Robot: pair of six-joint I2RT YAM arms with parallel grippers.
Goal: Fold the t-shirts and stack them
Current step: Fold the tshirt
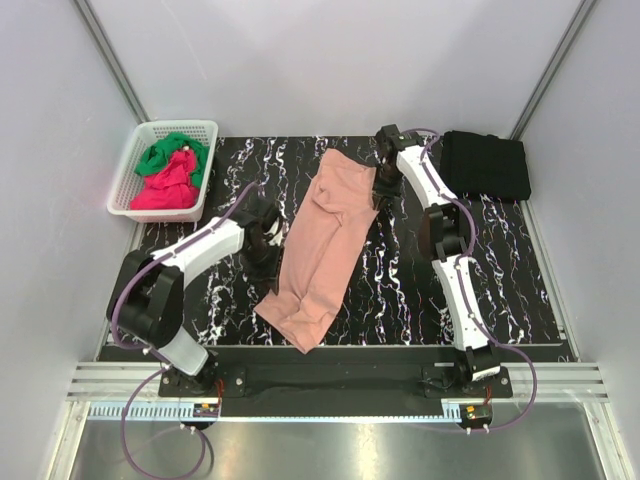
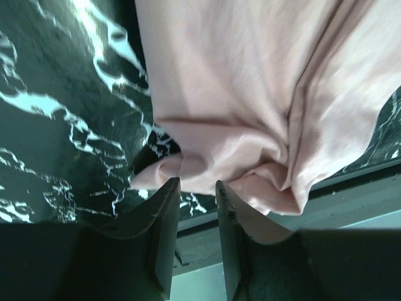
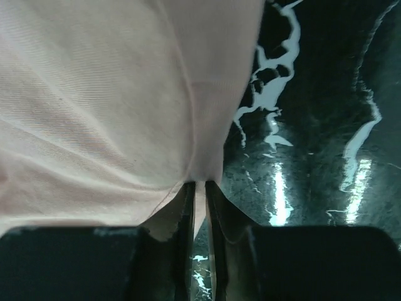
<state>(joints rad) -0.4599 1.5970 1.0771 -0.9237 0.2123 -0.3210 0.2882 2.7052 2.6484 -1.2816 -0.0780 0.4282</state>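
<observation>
At near edge: two arms, two claws. Mid-worktop [image 1: 480, 270]: one salmon-pink t-shirt [image 1: 325, 240], folded to long strip, lying diagonal from 7 to 1 o'clock, near end bunched.

Left claw [image 1: 262, 240] at strip's 9 o'clock side. Only left wrist view shows its fingers [image 2: 160, 219] spread, rumpled hem just ahead.

Right claw [image 1: 385, 190] at strip's 2 o'clock edge. Only right wrist view shows its fingers [image 3: 229, 219] narrowly parted, hem in slit.

Far, 11 o'clock: one white basket [image 1: 125, 190] holding one green t-shirt [image 1: 175, 155] and one magenta-red t-shirt [image 1: 165, 190].

Far, 1 o'clock: one black t-shirt [image 1: 487, 165], folded.

A robotics lab cell: white walls [image 1: 330, 60], aluminium frame posts [image 1: 105, 50], two arms [image 1: 205, 243] bolted at the worktop's [image 1: 500, 270] near edge.
</observation>
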